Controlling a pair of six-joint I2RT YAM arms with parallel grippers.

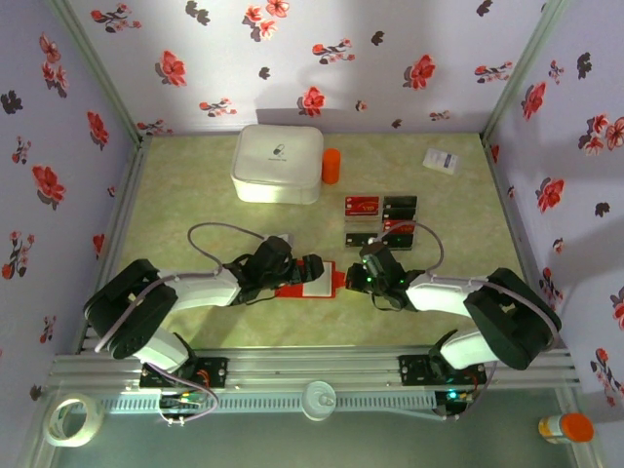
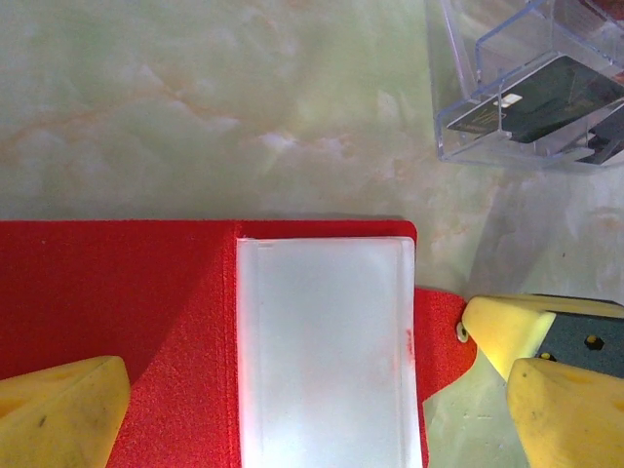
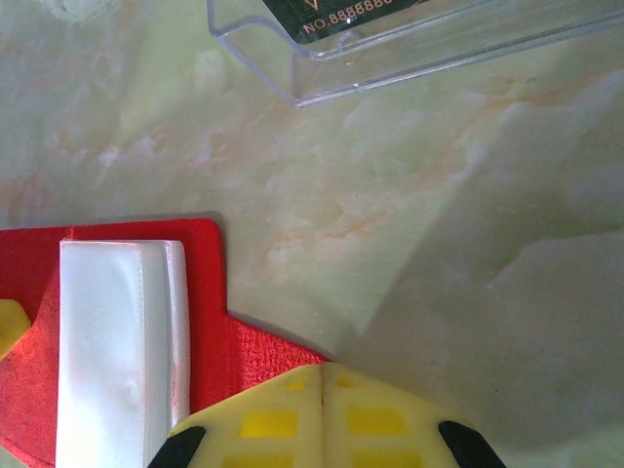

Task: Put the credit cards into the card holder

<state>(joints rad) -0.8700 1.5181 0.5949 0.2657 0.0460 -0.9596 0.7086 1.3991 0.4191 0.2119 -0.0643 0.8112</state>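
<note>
The card holder (image 1: 314,280) lies open on the table, red with a pale whitish sleeve (image 2: 327,351) inside. My left gripper (image 1: 295,273) is open and straddles the sleeve, one yellow finger over the holder's red left flap and the other past the holder's right edge. My right gripper (image 3: 325,375) is shut, and its tip rests on the holder's red snap tab (image 3: 258,356); that tip (image 2: 502,327) meets the tab by the snap. The credit cards (image 1: 363,206) lie behind in clear trays: red and black ones (image 1: 399,207), a dark card (image 2: 551,97), and a green-black card edge (image 3: 341,15).
A big white rounded box (image 1: 278,163) and an orange cylinder (image 1: 331,166) stand at the back. A small white box (image 1: 441,161) lies at the back right. A tape roll (image 1: 73,419) and an orange-lidded bottle (image 1: 565,427) sit below the rail.
</note>
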